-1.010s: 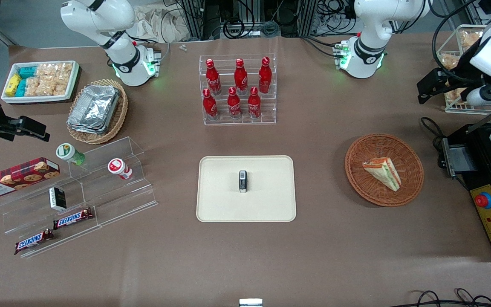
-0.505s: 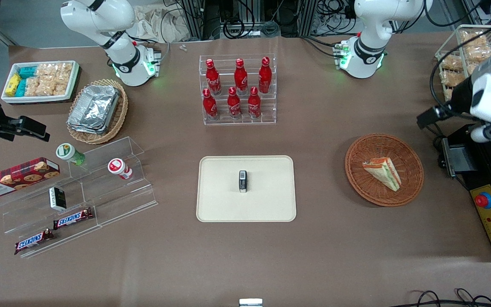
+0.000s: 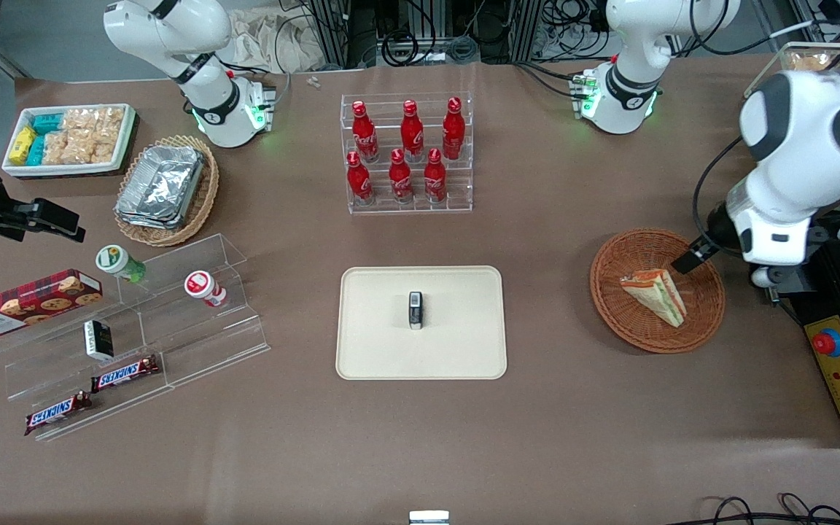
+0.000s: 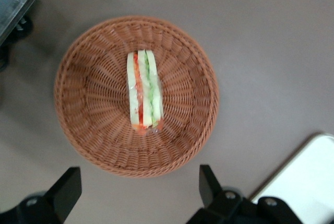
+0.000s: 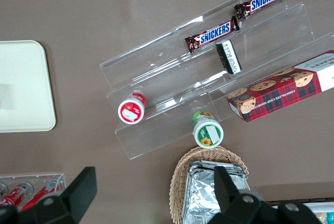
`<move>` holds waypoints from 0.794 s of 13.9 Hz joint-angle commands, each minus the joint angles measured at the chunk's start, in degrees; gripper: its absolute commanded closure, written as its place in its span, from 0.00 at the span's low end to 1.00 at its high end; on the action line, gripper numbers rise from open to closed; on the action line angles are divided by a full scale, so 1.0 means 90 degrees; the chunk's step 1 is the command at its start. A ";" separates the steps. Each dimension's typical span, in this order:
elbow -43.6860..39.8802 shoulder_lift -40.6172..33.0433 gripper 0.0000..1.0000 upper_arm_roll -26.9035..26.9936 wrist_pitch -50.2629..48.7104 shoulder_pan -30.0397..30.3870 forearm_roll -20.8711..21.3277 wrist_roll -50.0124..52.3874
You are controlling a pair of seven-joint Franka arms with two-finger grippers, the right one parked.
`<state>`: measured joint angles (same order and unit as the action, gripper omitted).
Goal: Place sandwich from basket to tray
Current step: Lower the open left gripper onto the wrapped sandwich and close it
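- Front view: I see a brown table (image 3: 551, 437) with the cream tray (image 3: 456, 350) near its middle; a small dark object (image 3: 415, 310) lies on the tray. Toward the working arm's end sits the reddish-brown basket (image 3: 624, 321), and the sandwich (image 3: 655, 294) lies inside it. My gripper (image 3: 686, 260) hangs over the basket's rim, just beside the sandwich and apart from it. A clear rack of red bottles (image 3: 409, 149) stands farther from the camera than the tray. Past the table's edge I make out cables and metal framing (image 3: 420, 29).
- Left wrist view: I look straight down on the basket (image 4: 94, 130). The sandwich (image 4: 144, 91) rests on its edge in the middle, showing green, red and white layers. Both fingers (image 4: 65, 190) are spread wide, with nothing between them. A corner of the tray (image 4: 308, 182) shows on the bare brown surface.
- Right wrist view: I see tiered clear shelves (image 5: 172, 72) with Snickers bars (image 5: 211, 34), two round tubs (image 5: 131, 110) and a cookie box (image 5: 284, 85), plus a tan basket of foil trays (image 5: 209, 192).
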<state>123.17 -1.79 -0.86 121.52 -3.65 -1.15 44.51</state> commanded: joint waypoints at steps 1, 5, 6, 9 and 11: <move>0.0534 0.0061 0.00 0.0036 0.0559 -0.0005 -0.0058 0.0357; 0.0553 0.0803 0.00 0.0261 0.1086 0.0005 -0.0058 0.0629; 0.0563 0.0940 0.00 0.0261 0.1232 0.0005 -0.0058 0.0766; 0.0553 0.1223 0.00 0.0261 0.1536 -0.0005 -0.0058 0.0806; 0.0553 0.1419 0.00 0.0252 0.1789 -0.0005 -0.0058 0.0806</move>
<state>128.16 9.80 1.60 135.47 -3.59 -1.32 50.64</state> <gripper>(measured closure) 0.000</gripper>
